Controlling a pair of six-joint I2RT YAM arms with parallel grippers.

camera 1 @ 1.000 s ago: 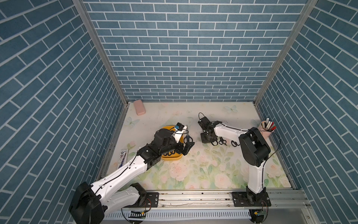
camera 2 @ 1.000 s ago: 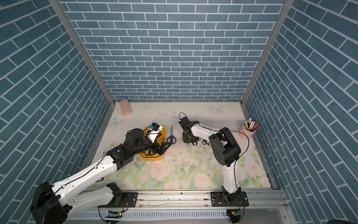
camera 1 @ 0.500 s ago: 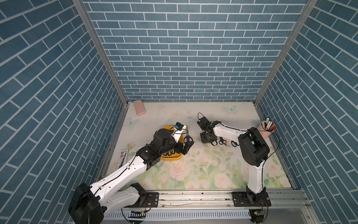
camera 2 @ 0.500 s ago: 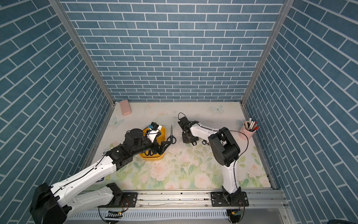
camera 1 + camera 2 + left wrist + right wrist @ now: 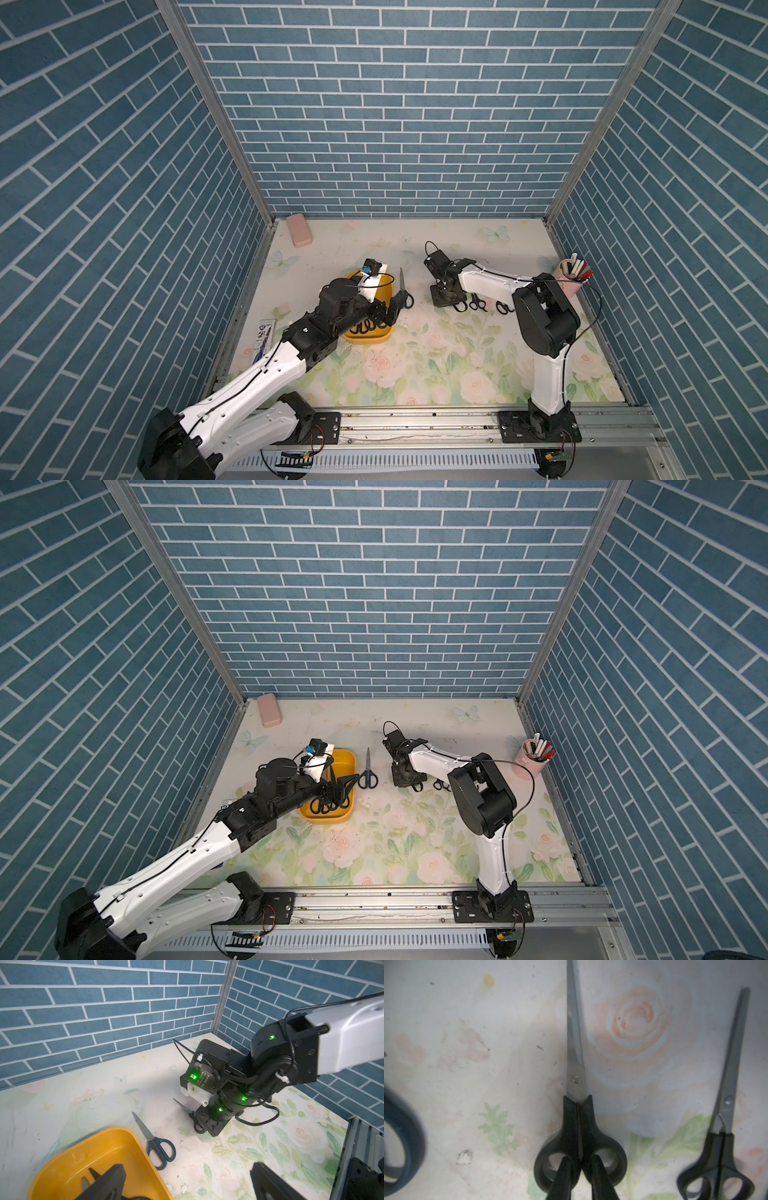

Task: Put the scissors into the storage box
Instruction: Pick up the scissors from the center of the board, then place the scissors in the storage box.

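Fingers (image 5: 562, 1178) of the right gripper (image 5: 580, 1157) stand one in each loop of the middle scissors (image 5: 577, 1105), flat on the mat (image 5: 467, 1064), nearly closed on the handle bars between. A thin pair (image 5: 726, 1109) lies well apart beside it, bare mat between. Left gripper (image 5: 185, 1182) gapes wide, holding nothing, astride the box (image 5: 99, 1153) wall; boxed pairs (image 5: 328, 806) lie inside, a long pair (image 5: 158, 1145) just outside it. Motor label (image 5: 204, 1080): print unreadable.
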